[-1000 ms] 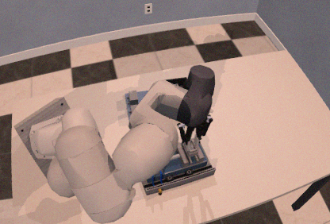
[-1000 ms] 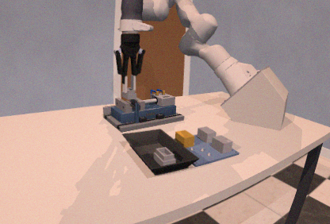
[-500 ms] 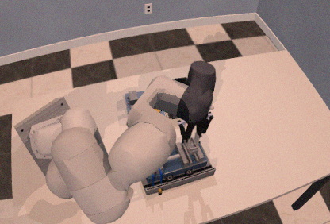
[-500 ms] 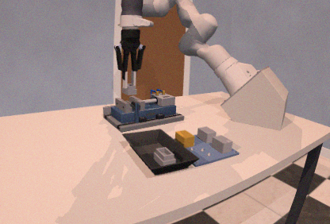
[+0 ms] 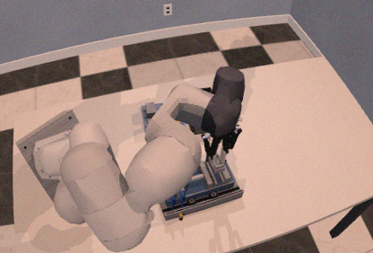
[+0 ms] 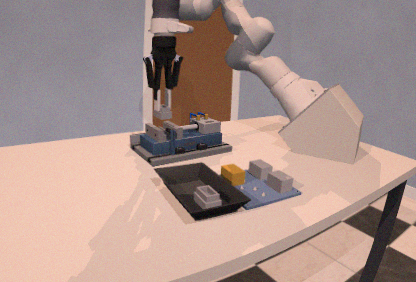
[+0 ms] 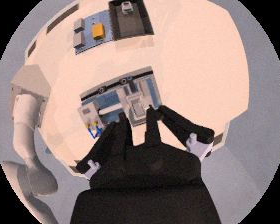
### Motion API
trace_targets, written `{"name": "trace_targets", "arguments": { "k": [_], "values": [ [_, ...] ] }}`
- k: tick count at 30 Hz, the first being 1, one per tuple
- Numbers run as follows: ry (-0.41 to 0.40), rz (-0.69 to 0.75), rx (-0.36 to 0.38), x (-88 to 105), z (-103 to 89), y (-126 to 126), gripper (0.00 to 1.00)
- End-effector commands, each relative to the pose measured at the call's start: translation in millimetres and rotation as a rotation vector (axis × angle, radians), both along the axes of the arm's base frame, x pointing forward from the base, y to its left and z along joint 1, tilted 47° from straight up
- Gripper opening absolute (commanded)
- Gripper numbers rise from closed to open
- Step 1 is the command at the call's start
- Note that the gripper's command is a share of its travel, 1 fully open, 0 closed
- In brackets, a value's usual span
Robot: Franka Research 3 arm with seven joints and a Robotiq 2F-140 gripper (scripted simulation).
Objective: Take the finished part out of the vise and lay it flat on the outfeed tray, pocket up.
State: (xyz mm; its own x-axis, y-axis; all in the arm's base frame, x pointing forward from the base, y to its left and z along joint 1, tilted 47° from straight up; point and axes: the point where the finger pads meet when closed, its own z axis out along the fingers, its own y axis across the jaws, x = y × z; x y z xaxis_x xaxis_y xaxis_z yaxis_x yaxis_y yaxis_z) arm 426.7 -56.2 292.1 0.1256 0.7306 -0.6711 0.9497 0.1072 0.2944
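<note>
Between my fingertips, just above the blue bench vise point(image 6: 182, 137), hangs the small grey machined block point(image 6: 162, 113), my gripper point(image 6: 163, 104) pinched nearly shut on its upper edges. It looks rigid, light and smooth-sided (likely slippery), so I judge a firm squeeze wise. Nearby lies the black outfeed tray point(image 6: 176, 181) on the cream table point(image 6: 75, 200); blue-grey walls surround.

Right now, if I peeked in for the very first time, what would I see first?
Probably the big white robot arm bending over the table, its dark gripper pinching a small grey part just above the blue vise. Next, the black tray nearer the front edge, with a grey block already lying in it. Beside the tray, a yellow block stands out on a blue plate.
</note>
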Motion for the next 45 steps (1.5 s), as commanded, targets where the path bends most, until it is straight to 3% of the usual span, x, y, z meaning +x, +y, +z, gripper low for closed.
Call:
{"name": "trace_targets", "arguments": {
  "k": [1,5,11,18,20,31,35,45],
  "values": [
    [-0.009,-0.007,-0.004,6.6,-2.3,9,0.00],
    [-0.013,-0.011,-0.007,13.2,-5.5,16,0.00],
    [-0.034,-0.028,-0.015,40.2,-24.5,51,0.00],
    [-0.062,-0.048,-0.008,72.5,-68.2,110,0.00],
    [-0.062,-0.048,-0.008,72.5,-68.2,110,0.00],
    [-0.089,-0.082,0.031,92.1,-144.5,189,0.00],
    [-0.092,-0.089,0.039,92.7,-158.2,202,0.00],
    [-0.093,-0.092,0.042,92.8,-162.9,206,0.00]
  ]
}}
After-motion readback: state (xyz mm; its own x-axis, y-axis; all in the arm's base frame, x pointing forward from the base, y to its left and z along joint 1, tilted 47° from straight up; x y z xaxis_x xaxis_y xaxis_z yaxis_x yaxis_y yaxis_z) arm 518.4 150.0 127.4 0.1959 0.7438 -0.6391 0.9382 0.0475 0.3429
